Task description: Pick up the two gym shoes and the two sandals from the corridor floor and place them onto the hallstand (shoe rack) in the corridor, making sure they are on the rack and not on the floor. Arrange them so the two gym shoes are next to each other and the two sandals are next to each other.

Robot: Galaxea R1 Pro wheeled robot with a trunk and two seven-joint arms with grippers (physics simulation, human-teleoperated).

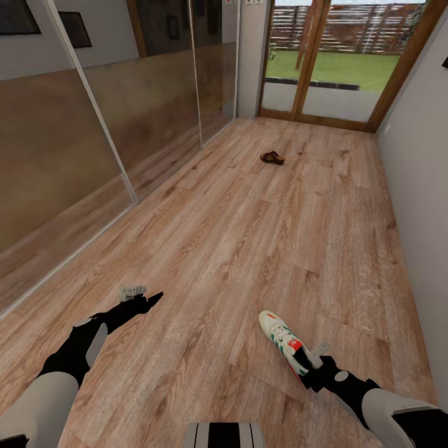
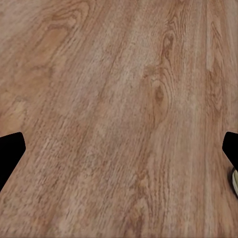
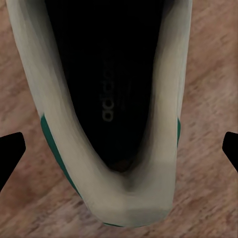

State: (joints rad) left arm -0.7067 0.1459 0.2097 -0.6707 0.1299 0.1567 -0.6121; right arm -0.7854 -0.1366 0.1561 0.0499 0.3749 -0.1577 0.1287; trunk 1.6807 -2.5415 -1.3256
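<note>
We see one gym shoe [image 1: 281,340] lying on the corridor floor [image 1: 249,236], a little right of the middle. Our right gripper [image 1: 309,364] hangs over its heel, fingers spread to both sides of the opening. Our left gripper [image 1: 146,300] is also spread, above bare planks. One sandal [image 1: 272,158] lies far ahead, near the glass door [image 1: 330,59].
</note>
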